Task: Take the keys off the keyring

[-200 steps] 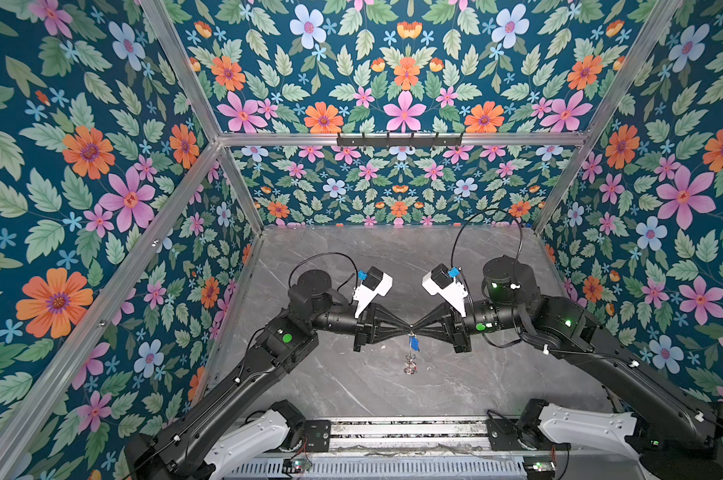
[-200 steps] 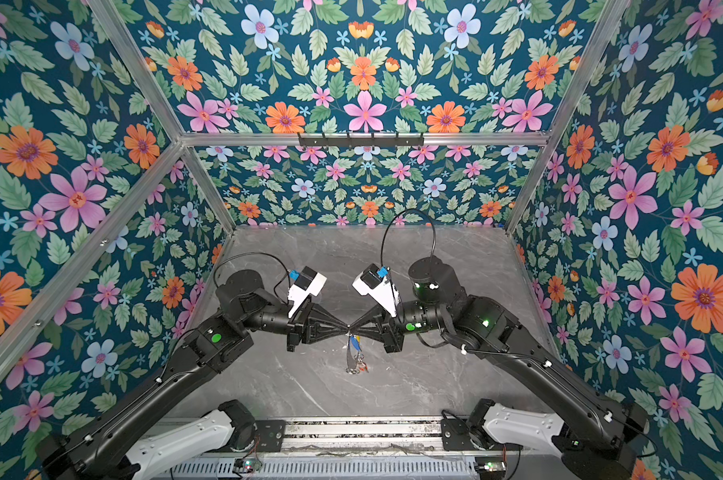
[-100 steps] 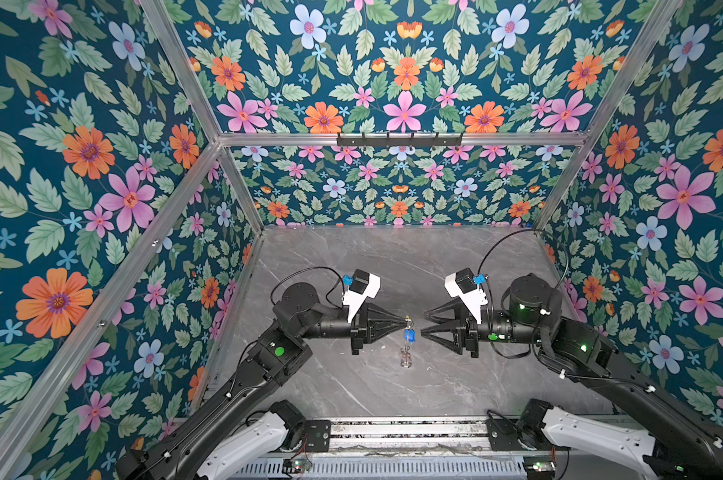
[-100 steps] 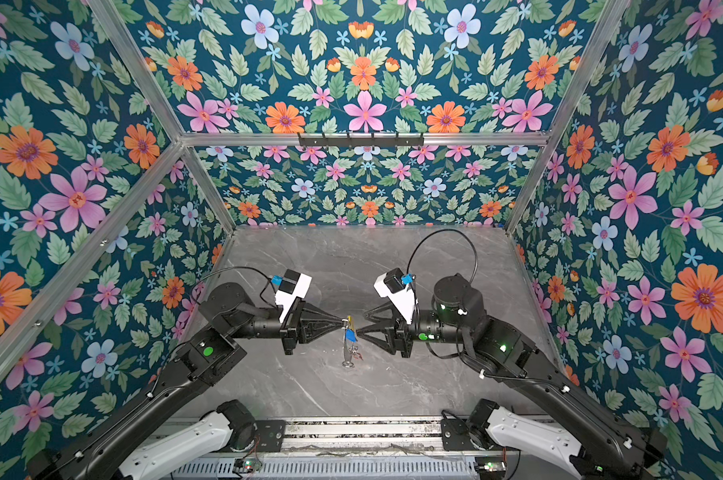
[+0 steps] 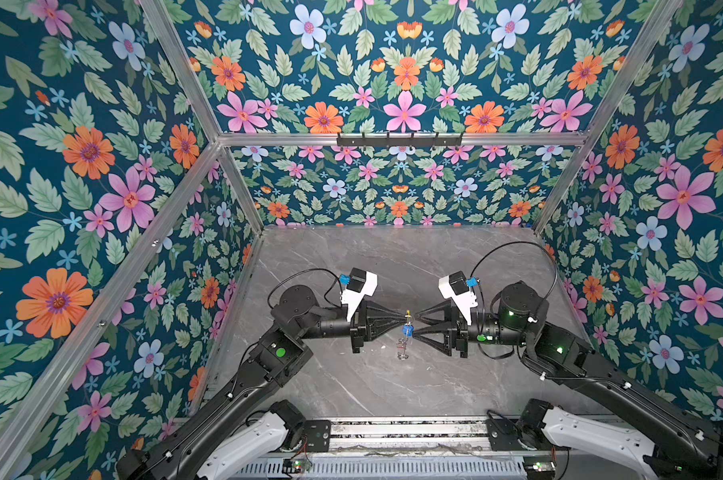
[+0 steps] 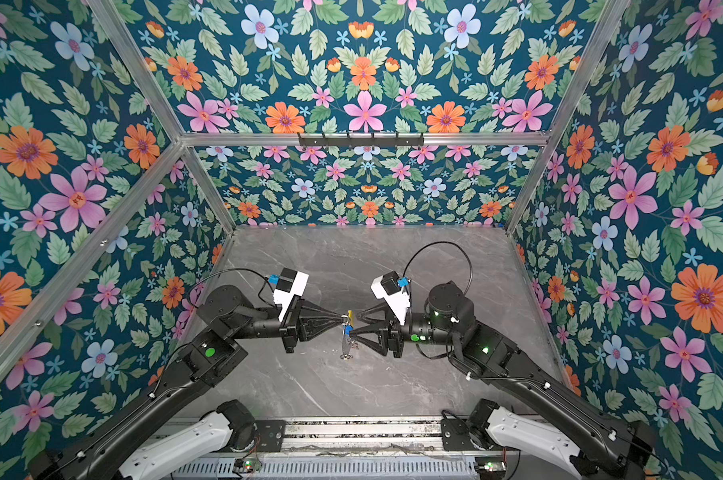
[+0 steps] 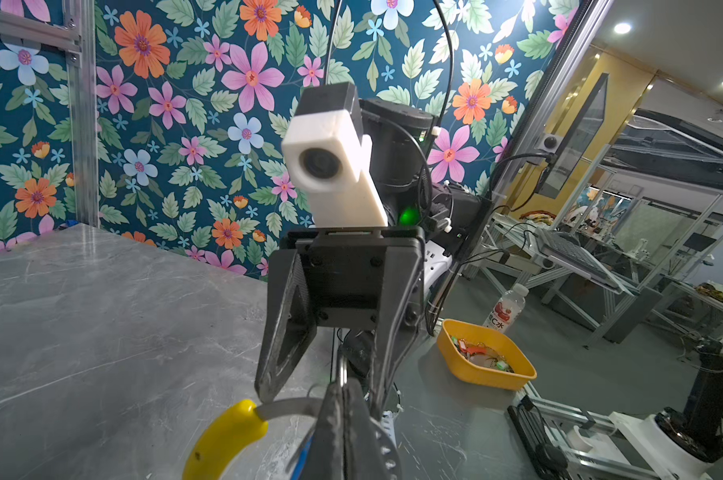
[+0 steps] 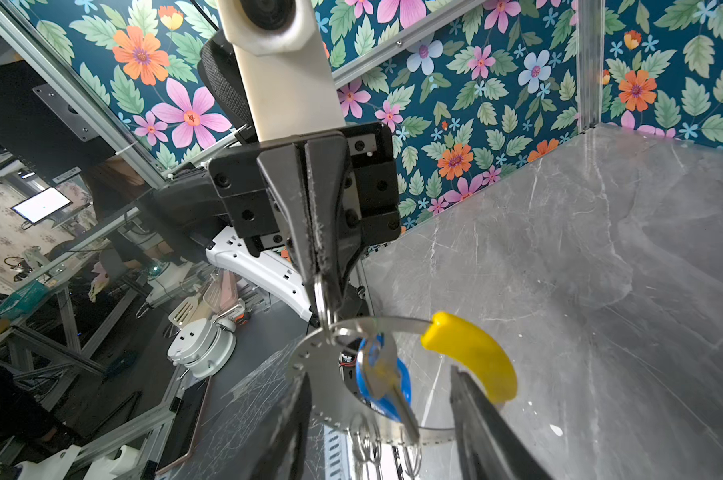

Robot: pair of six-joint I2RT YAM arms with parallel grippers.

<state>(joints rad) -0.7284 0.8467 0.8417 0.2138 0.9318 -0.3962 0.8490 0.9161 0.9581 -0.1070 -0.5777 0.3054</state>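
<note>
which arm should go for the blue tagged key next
Right, most likely. The left gripper is shut, holding the keyring aloft, so it is occupied. The right gripper is open and faces the hanging blue-tagged key up close.

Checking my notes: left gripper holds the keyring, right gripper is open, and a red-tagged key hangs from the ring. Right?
The tag is blue, not red, as the right wrist view shows. The left gripper holds the keyring, the right gripper is open, and a blue-tagged key hangs from the ring.
</note>
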